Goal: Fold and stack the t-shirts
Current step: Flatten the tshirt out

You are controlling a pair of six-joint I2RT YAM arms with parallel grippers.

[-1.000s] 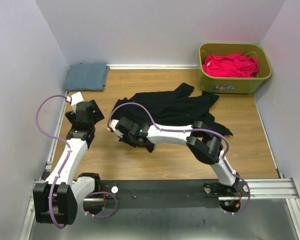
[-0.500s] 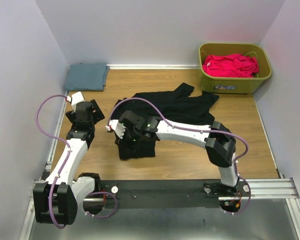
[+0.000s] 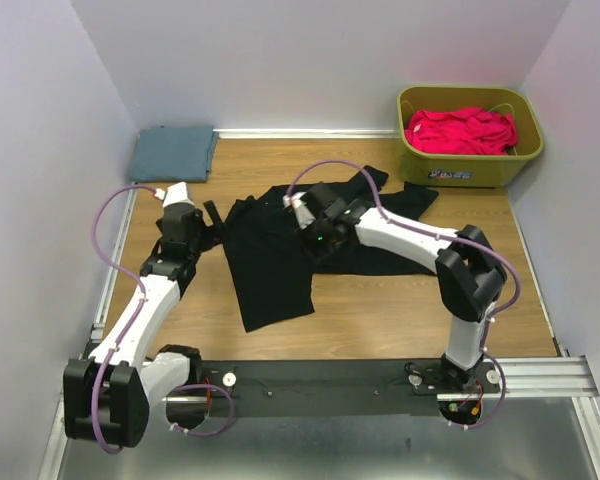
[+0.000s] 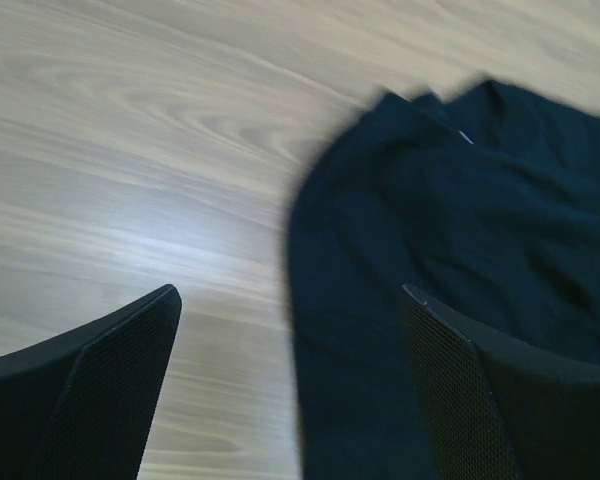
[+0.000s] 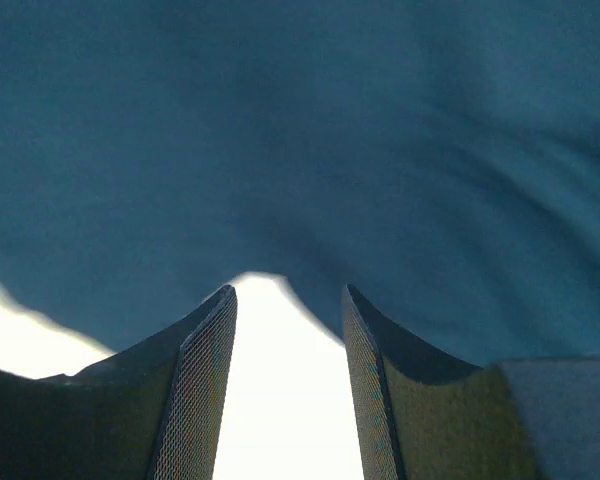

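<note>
Swung away from the near left, the right arm now reaches over the middle of the cloth, while the left arm has closed in on its left edge; a long panel that was bunched under the right arm lies drawn out toward the near side.

On the tabletop (image 3: 380, 310), the black shirt (image 3: 270, 270) sprawls across the centre, partly spread and rumpled at its far right. A green bin (image 3: 460, 172) at the far right corner holds pink shirts (image 3: 460, 130) waiting their turn. One blue shirt (image 3: 172, 152) sits folded in the far left corner, the start of the stack.

The right tool (image 3: 318, 215) hovers low over the black cloth, released: its wrist view shows bright tabletop in the gap between the fingers and nothing pinched. The left tool (image 3: 208, 225) hangs just beside the shirt's left edge, fingers spread wide and empty.

Work appears to be at the flattening stage, with no fold made yet. The next move likely calls for each tool to drop onto an edge, the left on the near seam below it, and pinch a single layer cleanly, then pull apart to smooth the rumpled far side.
</note>
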